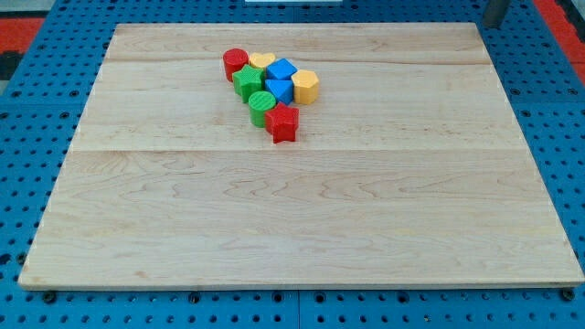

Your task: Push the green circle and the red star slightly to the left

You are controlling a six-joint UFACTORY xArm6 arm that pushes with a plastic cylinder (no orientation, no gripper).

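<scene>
The green circle lies on the wooden board at the lower end of a tight cluster near the view's top, left of centre. The red star touches it at its lower right. Above them sit a green block, a red cylinder, a yellow block, two blue blocks and a yellow hexagon. My tip shows at the view's top right corner.
A blue pegboard surface surrounds the board on all sides. My dark grey tip stands at the view's top right corner, just past the board's edge.
</scene>
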